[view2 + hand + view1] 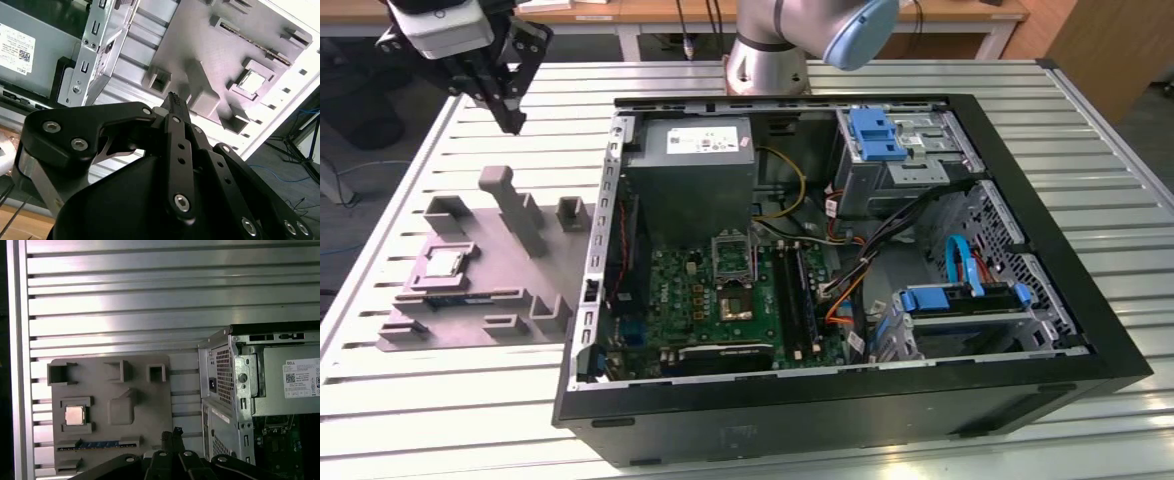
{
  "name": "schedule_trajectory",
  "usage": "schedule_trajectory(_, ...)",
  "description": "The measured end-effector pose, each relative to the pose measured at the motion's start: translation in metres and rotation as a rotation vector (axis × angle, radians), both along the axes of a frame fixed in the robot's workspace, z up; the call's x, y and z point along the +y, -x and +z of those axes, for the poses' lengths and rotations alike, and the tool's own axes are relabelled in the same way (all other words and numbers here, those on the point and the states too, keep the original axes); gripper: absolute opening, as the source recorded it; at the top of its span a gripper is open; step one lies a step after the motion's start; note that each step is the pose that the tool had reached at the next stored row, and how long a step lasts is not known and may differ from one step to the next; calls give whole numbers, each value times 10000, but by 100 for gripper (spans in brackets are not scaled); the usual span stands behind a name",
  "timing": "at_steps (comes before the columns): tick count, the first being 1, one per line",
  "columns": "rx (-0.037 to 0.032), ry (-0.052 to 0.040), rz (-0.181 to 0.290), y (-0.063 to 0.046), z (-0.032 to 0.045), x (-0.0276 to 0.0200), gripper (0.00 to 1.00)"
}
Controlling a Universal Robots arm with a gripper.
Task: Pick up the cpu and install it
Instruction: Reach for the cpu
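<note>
1. One gripper (514, 122) is mine. Its fingers are closed tip to tip with nothing between them, as both wrist views show.
2. I hang high over the slatted table (1067, 110), above the far edge of the grey tray (500, 305).
3. The cpu (444, 262) is well apart from my fingertips. It sits below me, flat in a square seat in the tray with its silvery top up. The first wrist view shows it as a pale square (74, 415) framed by raised grey walls.
4. The open computer case (1107, 330) lies beside me on the exterior view's right. The dark socket frame (731, 256) on its green board is farther from me than the cpu is.
5. Handling, as I judge it: the chip is light, thin and stiff. It will not flex, and it needs almost no force to lift.
6. The metal top looks smooth, so I expect a slippery grip, and the low edges give my fingertips little to bite on.
7. I treat it as fragile. The underside and corners should not be scraped or dropped, and a tilted lift could wedge it against the seat walls.
8. The place to hold is two opposite side edges, taken squarely where the walls leave a gap, with light, even pressure and the chip kept level.
</note>
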State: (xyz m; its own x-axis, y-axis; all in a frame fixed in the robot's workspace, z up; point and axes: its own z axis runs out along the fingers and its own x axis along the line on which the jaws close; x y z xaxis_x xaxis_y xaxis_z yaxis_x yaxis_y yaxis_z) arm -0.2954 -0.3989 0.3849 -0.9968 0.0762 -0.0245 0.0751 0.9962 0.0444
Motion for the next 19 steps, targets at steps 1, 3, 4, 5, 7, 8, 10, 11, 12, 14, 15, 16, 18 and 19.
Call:
schedule_trajectory(1, 0, 0, 0, 1, 0, 0, 11)
schedule_trajectory(3, 0, 0, 0, 57, -13, 0, 11)
schedule_trajectory(4, 1, 0, 0, 57, -12, 0, 11)
schedule_trajectory(5, 0, 0, -1, 58, -12, 0, 11)
schedule_trajectory(7, 0, 0, 0, 64, -12, 0, 11)
schedule_trajectory(8, 0, 0, 0, 66, -12, 0, 11)
schedule_trajectory(10, 0, 0, -1, 70, -13, 0, 11)
schedule_trajectory(11, 0, 0, 0, 72, -13, 0, 11)
schedule_trajectory(12, 0, 0, -1, 76, -13, 0, 11)
schedule_trajectory(14, 0, 0, -1, 86, -13, 0, 11)
schedule_trajectory(15, 0, 0, -1, 93, -13, 0, 11)
schedule_trajectory(16, 0, 0, 0, 100, -14, 0, 11)
schedule_trajectory(18, 0, 0, 0, 114, -14, 0, 11)
schedule_trajectory(19, 1, 0, 0, 120, -14, 0, 11)
